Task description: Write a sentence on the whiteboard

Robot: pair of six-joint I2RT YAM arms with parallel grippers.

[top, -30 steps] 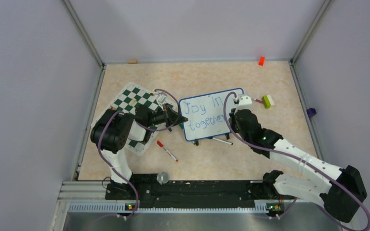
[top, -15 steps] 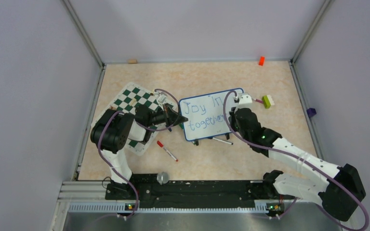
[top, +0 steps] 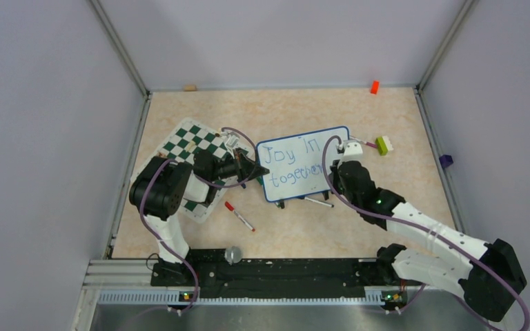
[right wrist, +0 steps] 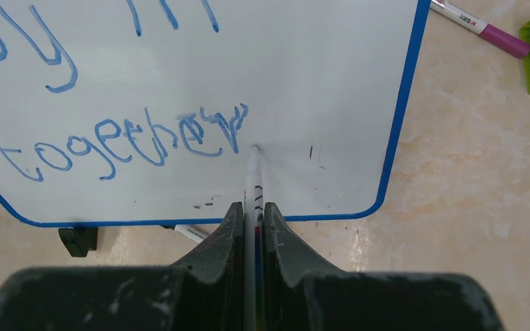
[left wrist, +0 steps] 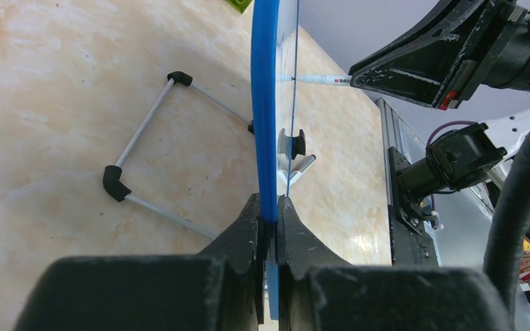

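Observation:
The whiteboard (top: 310, 153) stands tilted on its feet at mid table. The sentence (top: 291, 165) reads "Joy in" and below it "together" in blue. My left gripper (top: 258, 171) is shut on the board's left edge; the left wrist view shows the blue frame (left wrist: 263, 103) pinched in the gripper (left wrist: 269, 207). My right gripper (top: 332, 172) is shut on a white marker (right wrist: 252, 181). Its tip touches the board (right wrist: 331, 83) just right of the last letter of "together" (right wrist: 110, 141), at the lower right.
A green-and-white chess mat (top: 186, 141) lies under my left arm. A red marker (top: 239, 216) lies in front of the board, another marker (top: 315, 201) under its lower edge. A purple marker (right wrist: 479, 27) and green brick (top: 384, 145) lie right of it.
My right wrist has shifted slightly toward the near edge, the marker tip just past the end of "together". The left arm and board have not moved.

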